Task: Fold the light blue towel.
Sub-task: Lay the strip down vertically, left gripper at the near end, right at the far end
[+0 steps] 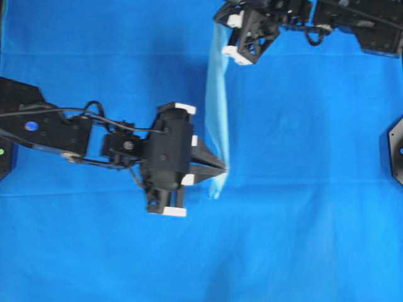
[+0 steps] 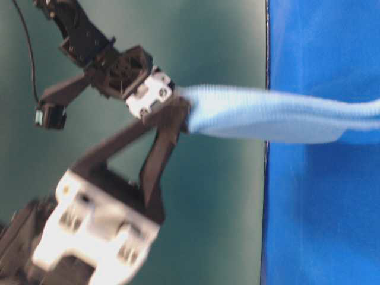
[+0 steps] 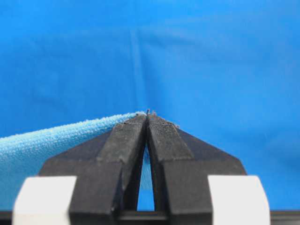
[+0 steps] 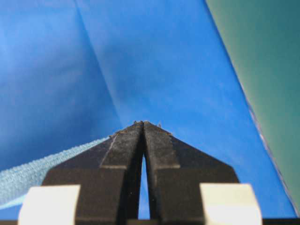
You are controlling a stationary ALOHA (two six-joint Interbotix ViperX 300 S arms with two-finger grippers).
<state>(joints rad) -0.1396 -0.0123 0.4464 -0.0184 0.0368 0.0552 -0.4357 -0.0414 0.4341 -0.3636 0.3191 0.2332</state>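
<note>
Laboratory robot workstation: a royal-blue table covering (image 1: 302,239) spans the work surface, two black arms mounted at its edges, and a plain green backdrop (image 2: 225,59) stands beyond the covering's edge.

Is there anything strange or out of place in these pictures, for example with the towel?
Nothing looks damaged or spilled. The light blue towel is not flat: it hangs as a narrow band, stretched between the left gripper and the right gripper, both shut on its edge above the blue table covering.
</note>
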